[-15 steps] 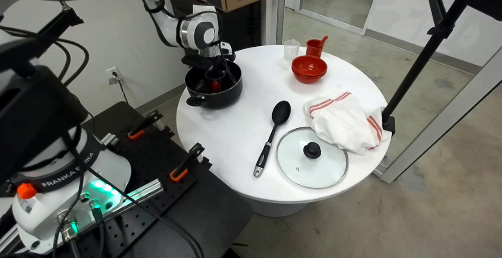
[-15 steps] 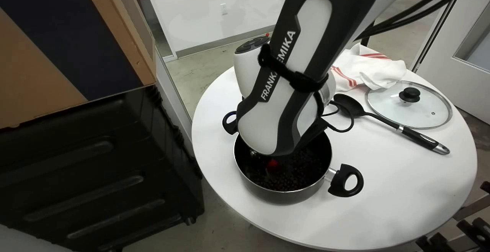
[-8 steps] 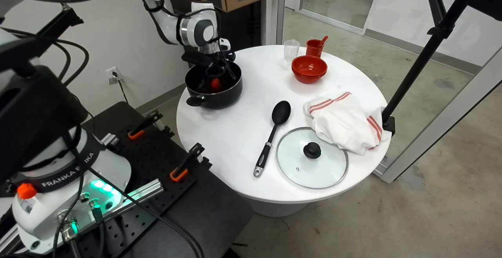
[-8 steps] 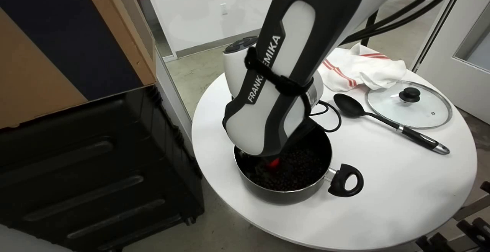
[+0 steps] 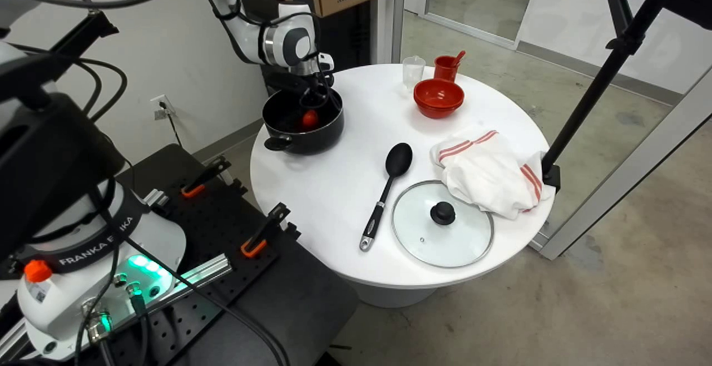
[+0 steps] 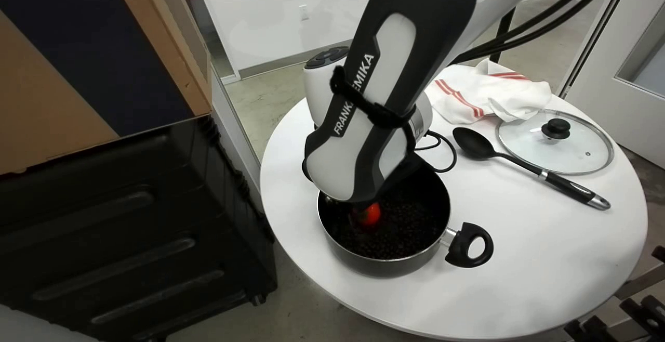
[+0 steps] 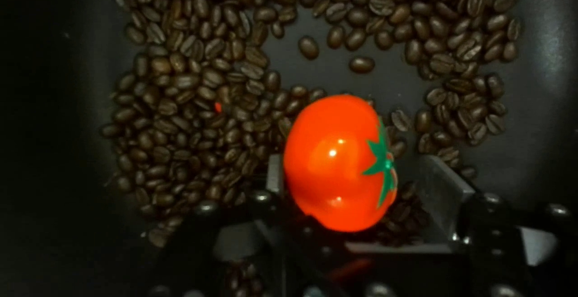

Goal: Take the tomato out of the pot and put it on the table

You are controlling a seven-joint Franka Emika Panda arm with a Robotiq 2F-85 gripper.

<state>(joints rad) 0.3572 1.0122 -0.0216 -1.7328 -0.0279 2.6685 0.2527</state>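
Note:
The red-orange tomato (image 7: 334, 161) with a green star-shaped stem mark lies inside the black pot (image 5: 311, 142), in the wrist view. It also shows in both exterior views (image 5: 310, 119) (image 6: 370, 214). My gripper (image 7: 352, 173) reaches down into the pot with its jaws apart on either side of the tomato. The left finger pad (image 7: 274, 173) is close against the tomato; whether it touches I cannot tell. Beans show in a gap between the tomato and the right pad (image 7: 445, 193). The arm hides the gripper in an exterior view. The pot stands on the white round table (image 6: 530, 259).
Dark coffee beans (image 7: 180, 130) cover much of the pot floor. The pot's side handle (image 6: 470, 246) sticks out. A black spoon (image 5: 397, 160), glass lid (image 5: 445, 243), striped towel (image 5: 484, 171), red bowls (image 5: 438, 96), red cup (image 5: 446, 69) and clear cup (image 5: 413, 70) stand on the table.
The arm shifts left, then rises slightly in an exterior view, and ends further right in the facing one. The tomato appears slightly higher and more of it shows. The pot stays put.

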